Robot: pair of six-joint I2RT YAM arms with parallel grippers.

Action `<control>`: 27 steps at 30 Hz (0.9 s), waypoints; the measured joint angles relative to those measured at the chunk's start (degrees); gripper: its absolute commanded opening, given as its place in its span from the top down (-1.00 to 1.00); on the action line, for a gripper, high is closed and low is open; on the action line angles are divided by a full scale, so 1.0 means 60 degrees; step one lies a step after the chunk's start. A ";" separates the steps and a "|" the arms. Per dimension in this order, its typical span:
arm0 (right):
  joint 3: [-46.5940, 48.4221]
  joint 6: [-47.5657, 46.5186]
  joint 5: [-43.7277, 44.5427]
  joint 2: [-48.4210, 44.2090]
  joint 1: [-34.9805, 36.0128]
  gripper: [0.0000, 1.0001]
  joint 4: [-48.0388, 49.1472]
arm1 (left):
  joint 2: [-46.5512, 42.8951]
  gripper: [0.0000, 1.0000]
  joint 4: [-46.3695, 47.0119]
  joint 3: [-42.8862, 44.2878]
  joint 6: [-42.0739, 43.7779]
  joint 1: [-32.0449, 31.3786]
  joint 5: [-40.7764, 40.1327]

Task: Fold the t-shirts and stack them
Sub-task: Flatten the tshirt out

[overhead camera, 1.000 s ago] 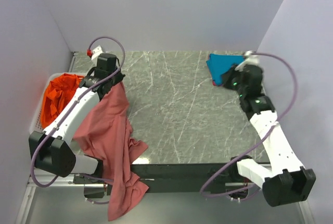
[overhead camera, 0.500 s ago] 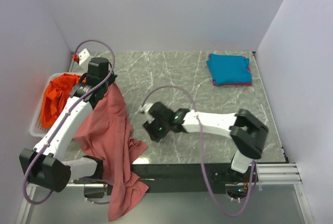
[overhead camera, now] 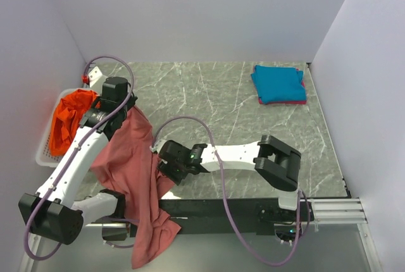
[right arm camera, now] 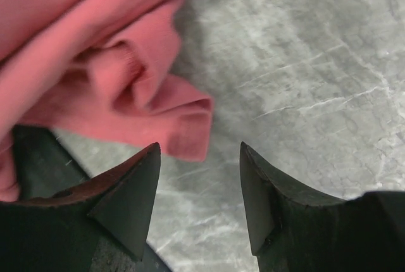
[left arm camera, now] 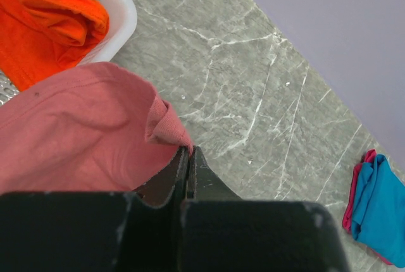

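- Grey marbled tabletop (overhead camera: 215,95) between pale walls is my working surface. I place everything else off the dusty salmon-red cloth t-shirt (overhead camera: 130,158).
- Nearest me, that shirt's lower end hangs over the table's near edge. Its long axis runs from there up and away to the pinch point.
- At the shirt's right side, the right gripper (right arm camera: 199,147) has its jaws spread with nothing between them. A crumpled hem fold lies just ahead, slightly left of the gap.
- I judge the right arm to be the nearer one for that fold, so the next move is a short push forward-left and then a close.
- At the shirt's far top, the left gripper (left arm camera: 188,152) is clamped on a fold of the cloth and holds it up.
- Left of the shirt, a bright orange t-shirt (overhead camera: 69,117) is heaped in a white plastic mesh basket (overhead camera: 45,152).
- Well to the right and beyond the shirt, a folded teal-blue t-shirt (overhead camera: 278,82) lies on a magenta one (left arm camera: 354,196).
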 measured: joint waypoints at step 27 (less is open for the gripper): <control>-0.0499 0.3013 0.3464 0.0149 -0.0863 1.00 -0.0364 | -0.0572 0.99 -0.0470 -0.0291 -0.0270 0.0193 -0.0499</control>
